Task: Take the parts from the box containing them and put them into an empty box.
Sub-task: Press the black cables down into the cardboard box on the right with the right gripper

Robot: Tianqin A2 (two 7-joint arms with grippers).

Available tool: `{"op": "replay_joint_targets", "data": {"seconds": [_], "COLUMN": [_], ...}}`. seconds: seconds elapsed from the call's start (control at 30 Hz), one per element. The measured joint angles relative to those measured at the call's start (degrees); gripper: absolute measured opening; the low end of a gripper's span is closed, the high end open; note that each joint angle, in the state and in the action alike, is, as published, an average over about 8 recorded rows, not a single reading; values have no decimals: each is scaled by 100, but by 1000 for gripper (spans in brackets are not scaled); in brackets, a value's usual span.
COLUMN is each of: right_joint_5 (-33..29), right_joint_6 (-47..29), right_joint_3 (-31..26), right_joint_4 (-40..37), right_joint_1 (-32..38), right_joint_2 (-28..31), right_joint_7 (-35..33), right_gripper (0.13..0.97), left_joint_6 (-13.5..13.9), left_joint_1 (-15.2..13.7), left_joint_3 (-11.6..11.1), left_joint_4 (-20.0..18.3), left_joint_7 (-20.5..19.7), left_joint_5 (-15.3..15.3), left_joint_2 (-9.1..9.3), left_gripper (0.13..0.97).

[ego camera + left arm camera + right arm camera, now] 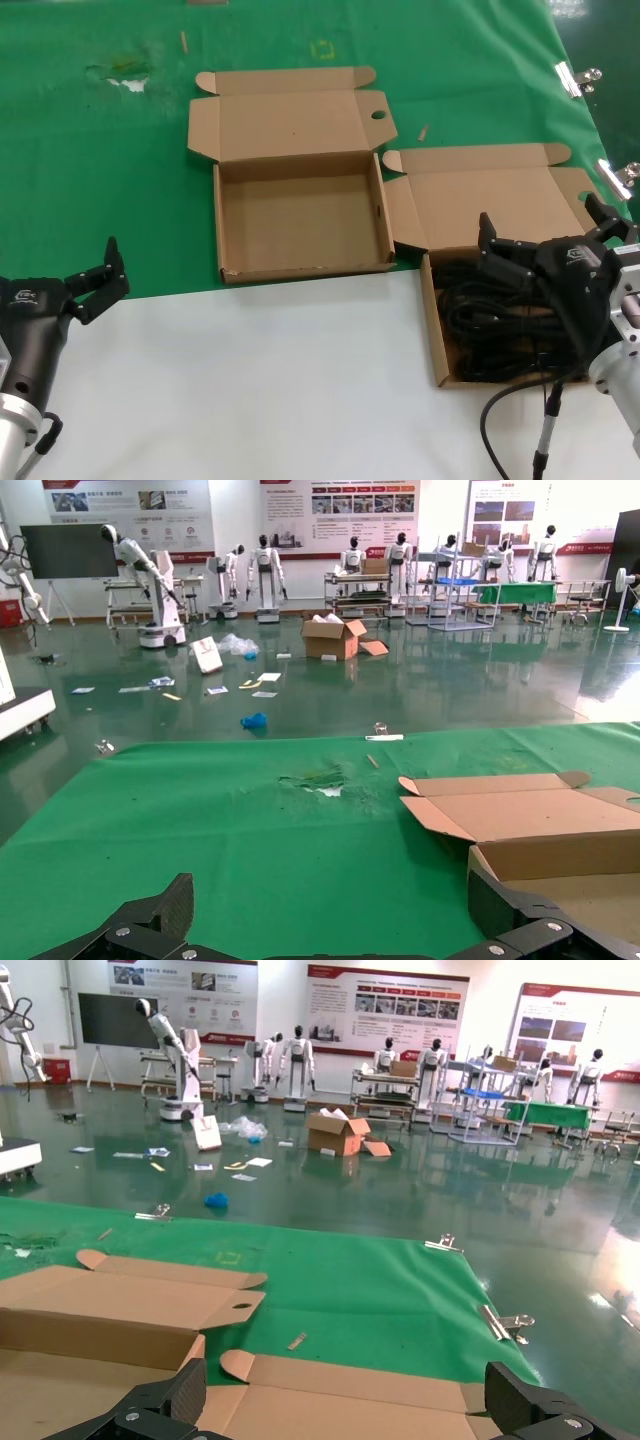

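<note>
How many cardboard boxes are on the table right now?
2. The empty box with the round-holed lid sits centre on the green cloth; the box of cables lies to its right, under the right gripper.

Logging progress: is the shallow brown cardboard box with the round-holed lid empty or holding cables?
Empty: the round-holed brown cardboard box shows only bare floor; the black cables lie in the other box.

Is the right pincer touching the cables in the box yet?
No. In the head view the right pincer, fingers open, overlaps the cables in the box, but it is still above them.
</note>
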Motion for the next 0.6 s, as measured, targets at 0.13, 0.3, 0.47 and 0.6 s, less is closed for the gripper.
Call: {"op": "replay_joint_targets", "data": {"seconds": [0.13,0.3,0.47,0.6], "right_joint_5": [0,0,0,0], "right_joint_6": [0,0,0,0], "right_joint_3": [0,0,0,0], "right_joint_4": [0,0,0,0], "right_joint_1": [0,0,0,0], "right_joint_2": [0,0,0,0], "right_joint_7": [0,0,0,0], "right_gripper": [966,966,966,966], "left_joint_6": [0,0,0,0], "left_joint_1": [0,0,0,0], "left_joint_3": [0,0,0,0], "left_joint_4": [0,0,0,0], "left_joint_7": [0,0,0,0], "left_joint_5": [0,0,0,0], "left_joint_2": [0,0,0,0], "left_gripper": [966,966,966,966]}}
